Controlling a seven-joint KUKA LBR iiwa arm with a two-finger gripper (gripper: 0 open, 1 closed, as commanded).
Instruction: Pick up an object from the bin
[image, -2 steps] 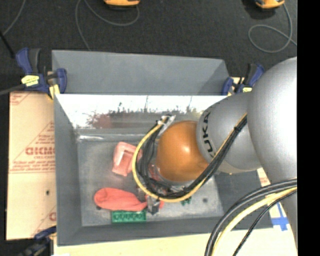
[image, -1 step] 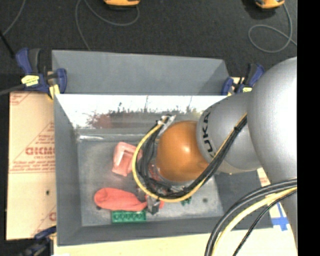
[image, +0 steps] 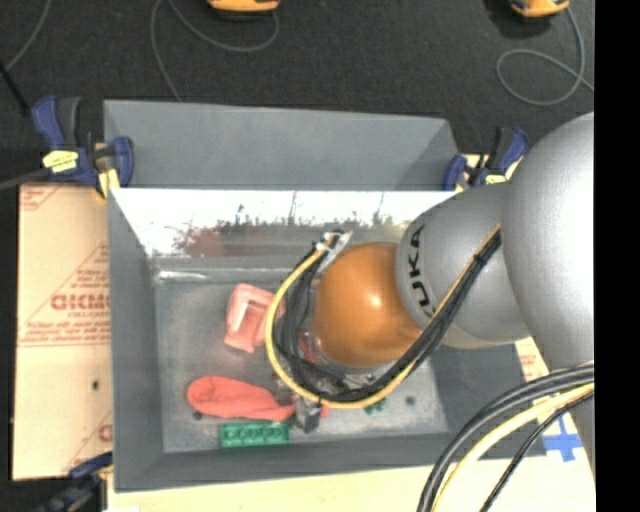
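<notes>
My gripper (image: 306, 412) is low over the front of the bin, mostly hidden under the arm's orange cover. Its tip is at the right end of a red, balloon-like soft thing (image: 232, 396) that lies lengthwise along the bin floor. Just in front of it lies a green studded brick (image: 254, 433), its right end close to the gripper. A pink boxy piece (image: 247, 318) lies further back, left of the gripper. I cannot see anything held.
A small green scrap (image: 376, 405) shows by the arm's yellow cable at the front right. The arm and its cables cover the right half of the bin. The bin's front wall is close in front of the green brick.
</notes>
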